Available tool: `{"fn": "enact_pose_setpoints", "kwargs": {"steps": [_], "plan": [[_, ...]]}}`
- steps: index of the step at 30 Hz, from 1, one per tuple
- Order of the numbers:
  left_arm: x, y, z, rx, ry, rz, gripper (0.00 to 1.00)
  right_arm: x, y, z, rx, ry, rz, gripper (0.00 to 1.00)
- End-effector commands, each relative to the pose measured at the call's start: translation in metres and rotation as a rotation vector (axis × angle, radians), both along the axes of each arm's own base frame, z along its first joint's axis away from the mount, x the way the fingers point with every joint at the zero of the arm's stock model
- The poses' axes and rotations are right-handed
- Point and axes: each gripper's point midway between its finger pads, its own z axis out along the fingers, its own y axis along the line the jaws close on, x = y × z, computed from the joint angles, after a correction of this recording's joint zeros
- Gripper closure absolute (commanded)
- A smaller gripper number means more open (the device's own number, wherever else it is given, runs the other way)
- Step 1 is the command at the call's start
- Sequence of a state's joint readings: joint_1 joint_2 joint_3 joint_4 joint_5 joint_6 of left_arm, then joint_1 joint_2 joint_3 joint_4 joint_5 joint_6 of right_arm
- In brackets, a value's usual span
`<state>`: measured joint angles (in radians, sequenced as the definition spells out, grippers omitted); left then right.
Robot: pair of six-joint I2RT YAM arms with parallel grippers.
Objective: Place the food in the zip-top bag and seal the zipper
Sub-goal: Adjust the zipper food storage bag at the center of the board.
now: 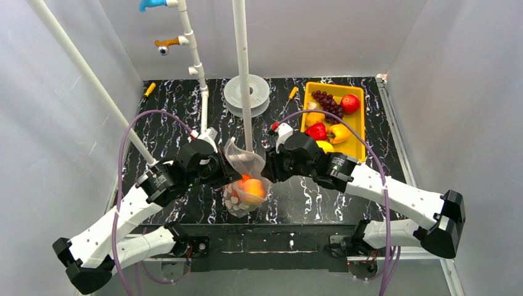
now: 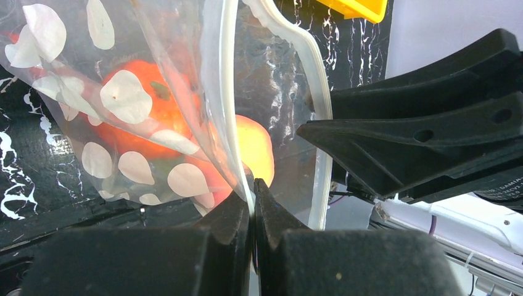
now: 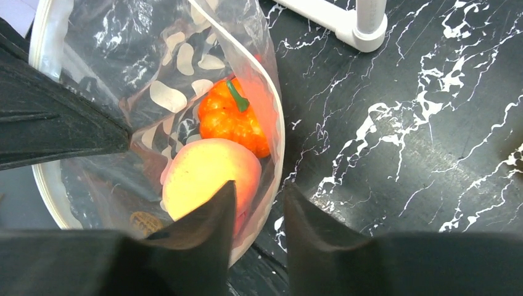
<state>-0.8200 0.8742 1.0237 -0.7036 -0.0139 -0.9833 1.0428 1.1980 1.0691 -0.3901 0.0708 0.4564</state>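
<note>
The clear polka-dot zip-top bag (image 1: 242, 196) hangs between my two grippers at the table's middle, mouth up and open. Inside lie an orange-red peach (image 1: 255, 188) and a small orange pumpkin (image 3: 234, 117); the peach also shows in the right wrist view (image 3: 206, 176). My left gripper (image 2: 253, 188) is shut on the bag's left mouth edge. The pale zipper strip (image 2: 311, 61) curves round the open mouth. My right gripper (image 3: 259, 194) is open and straddles the right rim, one finger inside above the peach, one outside. A red pepper (image 1: 316, 131) and a yellow pepper (image 1: 338, 132) lie in the tray.
The yellow tray (image 1: 359, 139) at the back right also holds grapes (image 1: 325, 102) and a red apple (image 1: 350, 103). A white round disc (image 1: 247, 92) with an upright white pipe (image 1: 242, 61) stands behind the bag. Another pipe frame (image 1: 194, 61) rises at the back left.
</note>
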Motion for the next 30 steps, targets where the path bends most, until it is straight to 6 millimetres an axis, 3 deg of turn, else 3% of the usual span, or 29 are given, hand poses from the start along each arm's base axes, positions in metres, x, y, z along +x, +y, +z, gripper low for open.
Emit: {"fn": "enact_pose_setpoints", "kwargs": {"steps": [1,4,8,12,15,20,22,26,30], "plan": [[0.0,0.001,0.009,-0.021,-0.026,0.001,1.0,0.0,0.01,0.023,0.064,-0.016,0.024,0.7],[0.002,0.006,0.013,-0.018,-0.045,0.025,1.0,0.003,0.015,0.049,0.107,-0.072,0.043,0.83],[0.007,0.016,0.034,-0.015,-0.099,0.068,1.0,0.008,0.02,0.092,0.163,-0.156,0.061,0.98],[0.007,0.02,0.053,-0.057,-0.131,0.089,1.0,0.01,0.026,0.117,0.194,-0.181,0.078,0.99],[0.007,0.023,0.047,-0.061,-0.131,0.11,1.0,0.011,0.031,0.111,0.196,-0.175,0.084,0.99],[0.001,0.02,-0.007,-0.003,0.001,0.123,1.0,0.015,0.036,0.079,0.136,-0.126,0.072,0.98],[-0.002,0.018,-0.018,-0.007,0.039,0.129,1.0,0.015,0.038,0.067,0.118,-0.106,0.075,0.98],[0.001,0.017,-0.002,-0.042,-0.003,0.128,1.0,0.015,0.043,0.063,0.111,-0.09,0.083,0.98],[0.004,0.012,0.036,-0.048,-0.077,0.068,1.0,0.016,0.044,0.087,0.153,-0.126,0.089,0.97]]}}
